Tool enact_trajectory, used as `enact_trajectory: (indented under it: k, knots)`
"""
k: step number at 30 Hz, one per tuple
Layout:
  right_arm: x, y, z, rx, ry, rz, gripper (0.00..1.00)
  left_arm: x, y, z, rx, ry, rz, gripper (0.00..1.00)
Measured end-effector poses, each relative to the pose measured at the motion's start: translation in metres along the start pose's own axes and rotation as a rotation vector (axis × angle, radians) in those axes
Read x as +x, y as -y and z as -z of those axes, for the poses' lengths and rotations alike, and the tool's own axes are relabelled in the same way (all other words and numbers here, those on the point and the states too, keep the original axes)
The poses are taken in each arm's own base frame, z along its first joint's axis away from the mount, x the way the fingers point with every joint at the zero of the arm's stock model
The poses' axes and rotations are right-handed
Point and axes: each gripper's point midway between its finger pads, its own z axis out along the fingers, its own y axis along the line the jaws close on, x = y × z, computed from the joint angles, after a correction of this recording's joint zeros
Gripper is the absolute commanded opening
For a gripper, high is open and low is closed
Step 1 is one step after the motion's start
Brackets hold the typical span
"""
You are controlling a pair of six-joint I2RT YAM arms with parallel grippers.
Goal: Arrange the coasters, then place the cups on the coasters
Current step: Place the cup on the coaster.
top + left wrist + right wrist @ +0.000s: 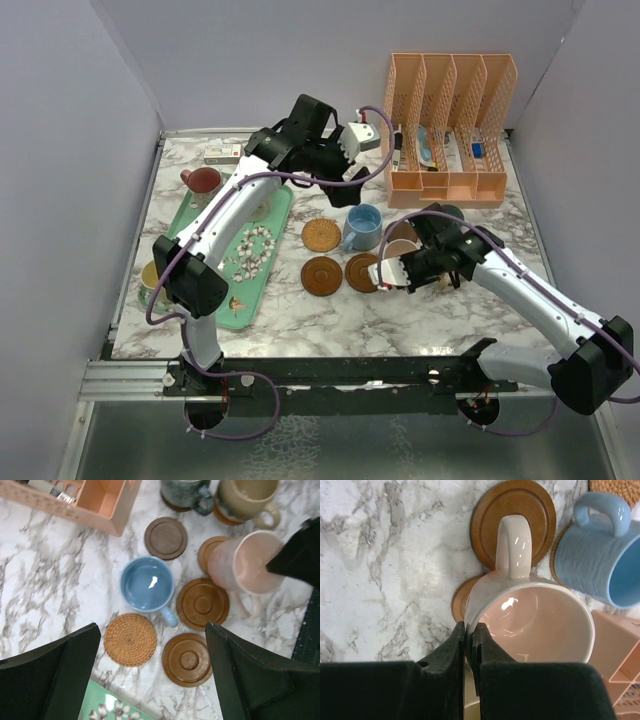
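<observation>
Near the middle of the tabletop [300, 315] we see two ringed coasters [321, 275] lying side by side. Just to their right, the right fingers [445, 680] are pressed together on the rim of the pink mug [535, 615], which is over another coaster [207, 550]; whether it touches, we cannot tell. Farther on, a woven coaster [321, 236] lies just beside the blue mug [362, 228]. To their right the dark teal mug [185, 492] and the cream mug [245, 500] each stand on a coaster, near the peach organiser [445, 130] at the far right corner. The left fingers [60, 675] are spread wide above, holding nothing.
</observation>
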Motion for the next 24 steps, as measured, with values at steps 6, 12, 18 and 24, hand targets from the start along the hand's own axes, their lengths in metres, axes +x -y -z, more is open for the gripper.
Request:
enact_trajectory:
  k: [6, 12, 18, 24]
  knots:
    - [0.027, 0.014, 0.011, 0.05, -0.034, 0.005, 0.01, 0.027, -0.036, 0.013, -0.174, -0.046, 0.029, 0.88]
    - [0.056, 0.041, 0.023, 0.095, -0.06, 0.056, 0.01, 0.025, -0.042, 0.051, -0.301, 0.016, -0.015, 0.88]
    - [0.067, 0.077, 0.025, 0.109, -0.026, 0.127, 0.01, 0.021, -0.045, 0.062, -0.342, 0.063, -0.047, 0.87]
    - [0.076, 0.096, 0.021, 0.103, 0.02, 0.186, 0.01, 0.033, -0.054, 0.061, -0.356, 0.046, -0.037, 0.87]
